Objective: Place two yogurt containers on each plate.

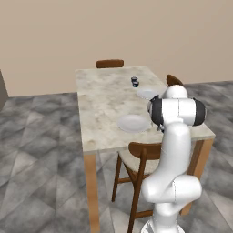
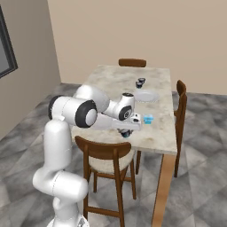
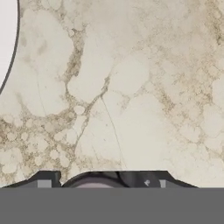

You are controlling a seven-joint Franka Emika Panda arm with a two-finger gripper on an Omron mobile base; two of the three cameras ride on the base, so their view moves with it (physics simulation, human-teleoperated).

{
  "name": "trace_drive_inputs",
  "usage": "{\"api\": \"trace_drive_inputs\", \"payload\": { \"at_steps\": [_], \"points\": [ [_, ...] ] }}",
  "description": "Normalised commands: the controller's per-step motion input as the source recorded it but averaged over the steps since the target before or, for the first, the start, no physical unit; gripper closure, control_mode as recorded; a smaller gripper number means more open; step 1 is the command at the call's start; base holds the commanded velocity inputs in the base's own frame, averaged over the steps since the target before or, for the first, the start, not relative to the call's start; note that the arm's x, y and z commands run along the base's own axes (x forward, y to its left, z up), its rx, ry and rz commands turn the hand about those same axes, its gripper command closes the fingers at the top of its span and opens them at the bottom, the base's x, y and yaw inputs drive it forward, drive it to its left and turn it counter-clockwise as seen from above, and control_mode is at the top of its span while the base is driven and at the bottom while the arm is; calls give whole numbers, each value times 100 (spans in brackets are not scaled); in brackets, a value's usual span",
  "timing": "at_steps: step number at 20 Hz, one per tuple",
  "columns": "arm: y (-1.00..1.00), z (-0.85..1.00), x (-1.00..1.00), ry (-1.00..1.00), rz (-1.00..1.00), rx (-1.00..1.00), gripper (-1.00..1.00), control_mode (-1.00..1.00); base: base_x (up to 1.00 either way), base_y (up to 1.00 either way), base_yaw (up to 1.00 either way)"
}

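Observation:
My gripper (image 2: 126,133) hangs low over the near right part of the marble table (image 1: 102,98). In the hand view a dark round yogurt container (image 3: 94,181) with a pale top sits between the fingertips (image 3: 46,181) of the gripper (image 3: 105,181), which press against its sides. A light blue yogurt container (image 2: 148,119) stands just right of the hand. More dark yogurt containers (image 1: 134,82) stand near the far plate (image 1: 146,94). The near plate (image 1: 133,123) lies bare beside the hand, and its rim (image 3: 5,43) shows at the upper left of the hand view.
Wooden chairs stand at the near side (image 2: 106,153), the far end (image 1: 109,63) and the right side (image 2: 181,95) of the table. The table's front edge (image 2: 150,148) runs close below the gripper. My own arm hides part of the front edge in the left base view.

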Motion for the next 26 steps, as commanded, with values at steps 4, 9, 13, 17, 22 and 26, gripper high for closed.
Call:
{"api": "trace_drive_inputs", "payload": {
  "at_steps": [4, 9, 13, 17, 22, 26],
  "points": [
    [5, 36, 0, -3, 0, 7, 100, -100, 0, 0, 0],
    [47, 66, 24, 0, 4, 4, 100, -100, 0, 0, 0],
    [85, 44, 56, 0, 1, 0, 100, -100, 0, 0, 0],
    [76, 20, 77, -5, 4, 1, 100, -100, 0, 0, 0],
    [40, -8, 65, 4, 12, 3, 100, -100, 0, 0, 0],
    [43, -26, 44, 13, 13, 0, 100, -100, 0, 0, 0]
  ]
}}
